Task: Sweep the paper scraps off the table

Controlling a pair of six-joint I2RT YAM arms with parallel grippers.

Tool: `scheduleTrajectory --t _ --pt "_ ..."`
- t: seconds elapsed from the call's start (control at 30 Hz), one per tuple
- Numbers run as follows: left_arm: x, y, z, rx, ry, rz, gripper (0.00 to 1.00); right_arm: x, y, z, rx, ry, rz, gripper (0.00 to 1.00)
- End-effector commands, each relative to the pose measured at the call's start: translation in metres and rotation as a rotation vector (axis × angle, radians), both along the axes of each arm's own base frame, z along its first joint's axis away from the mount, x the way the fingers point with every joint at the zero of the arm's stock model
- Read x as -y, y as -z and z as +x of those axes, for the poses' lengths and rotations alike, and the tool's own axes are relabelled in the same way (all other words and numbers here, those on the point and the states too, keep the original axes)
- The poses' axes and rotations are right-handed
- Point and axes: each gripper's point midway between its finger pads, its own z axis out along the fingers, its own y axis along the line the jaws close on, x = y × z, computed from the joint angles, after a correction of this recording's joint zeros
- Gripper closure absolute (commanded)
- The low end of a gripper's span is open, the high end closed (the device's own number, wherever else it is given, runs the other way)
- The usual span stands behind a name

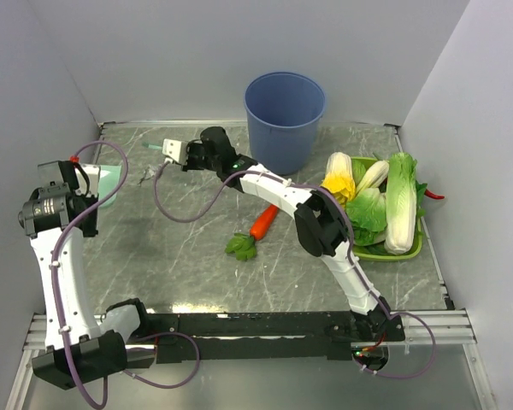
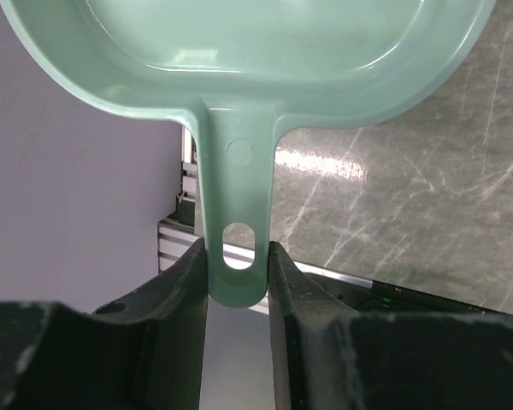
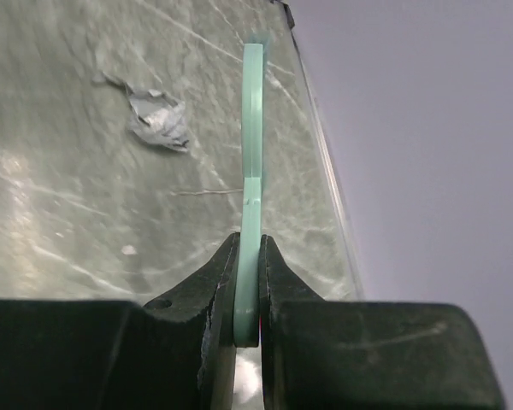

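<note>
Left wrist: left tool (image 2: 237, 265) tight on dustpan (image 2: 239, 51); right tool (image 3: 248, 256) tight on brush (image 3: 253, 128).

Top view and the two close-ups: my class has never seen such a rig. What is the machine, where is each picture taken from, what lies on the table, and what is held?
The machine is two robot arms bolted at the near edge of a marbled table. The wide picture comes from a fixed camera above and behind them; the other two come from a camera on each wrist, looking along its fingers. The left gripper clamps the handle of a teal dustpan. The right gripper is shut on a teal brush, seen edge-on. On the table are a blue bucket, a carrot and a green tray of vegetables. A crumpled grey paper scrap lies near the brush.
</note>
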Motion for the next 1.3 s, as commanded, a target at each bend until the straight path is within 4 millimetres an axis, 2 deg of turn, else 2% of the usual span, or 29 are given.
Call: scheduleTrajectory --t 0.0,0.03,0.17,0.33,0.5,0.6,0.67,0.73,0.8,0.83,0.87,0.9,0.93,1.0,1.03,1.1,1.13,1.17,1.2,1.23,1.27 --pt "0.006 -0.007 -0.009 0.034 -0.023 -0.024 0.99 -0.02 -0.037 0.007 0.324 -0.118 -0.036 1.0" --pt "0.008 -0.006 -0.01 0.03 -0.015 -0.033 0.99 -0.024 -0.038 0.008 0.351 -0.118 -0.038 1.0" --pt "0.009 -0.006 -0.007 0.032 0.001 -0.036 0.99 -0.039 -0.01 0.003 0.41 -0.177 -0.107 1.0" --pt "0.01 -0.008 -0.003 0.039 0.005 -0.047 0.99 -0.053 0.026 -0.018 0.438 -0.325 -0.208 1.0" --pt "0.015 -0.009 0.003 0.055 0.02 -0.074 0.99 -0.05 0.053 -0.034 0.438 -0.421 -0.319 1.0" --pt "0.016 -0.008 0.005 0.058 0.027 -0.083 0.99 -0.038 0.059 -0.045 0.416 -0.446 -0.366 1.0" --pt "0.016 -0.008 0.008 0.06 0.028 -0.086 0.99 -0.024 0.063 -0.059 0.39 -0.464 -0.414 1.0" --pt "0.016 -0.008 0.012 0.062 0.043 -0.086 0.99 -0.005 0.058 -0.077 0.353 -0.485 -0.441 1.0" --pt "0.016 -0.004 0.014 0.057 0.053 -0.089 0.99 0.014 0.062 -0.1 0.288 -0.537 -0.483 1.0" --pt "0.016 -0.002 0.019 0.061 0.065 -0.094 0.99 0.031 0.055 -0.117 0.268 -0.558 -0.499 1.0" --pt "0.016 0.004 0.02 0.05 0.07 -0.098 0.99 0.048 0.062 -0.132 0.218 -0.588 -0.54 1.0" --pt "0.016 0.007 0.022 0.047 0.082 -0.095 0.99 0.059 0.059 -0.144 0.193 -0.607 -0.545 1.0" --pt "0.016 0.011 0.026 0.041 0.092 -0.104 0.99 0.076 0.046 -0.158 0.181 -0.609 -0.548 1.0" --pt "0.016 0.02 0.031 0.029 0.122 -0.105 0.99 0.1 0.038 -0.178 0.102 -0.594 -0.558 1.0" --pt "0.016 0.025 0.034 0.023 0.126 -0.107 0.99 0.113 0.022 -0.188 0.097 -0.58 -0.548 1.0" --pt "0.014 0.034 0.038 0.013 0.135 -0.105 0.99 0.126 0.01 -0.19 0.051 -0.518 -0.511 1.0" --pt "0.013 0.038 0.04 0.0 0.13 -0.11 0.99 0.13 -0.008 -0.188 0.074 -0.478 -0.477 1.0" --pt "0.012 0.04 0.043 0.003 0.126 -0.112 0.99 0.129 -0.012 -0.186 0.052 -0.439 -0.446 1.0" --pt "0.012 0.041 0.044 0.003 0.119 -0.115 0.99 0.127 -0.015 -0.181 0.066 -0.412 -0.428 1.0" --pt "0.012 0.042 0.046 0.005 0.112 -0.122 0.99 0.121 -0.022 -0.164 0.116 -0.346 -0.408 1.0" --pt "0.012 0.04 0.048 0.014 0.105 -0.127 0.99 0.116 -0.026 -0.155 0.13 -0.305 -0.378 1.0"
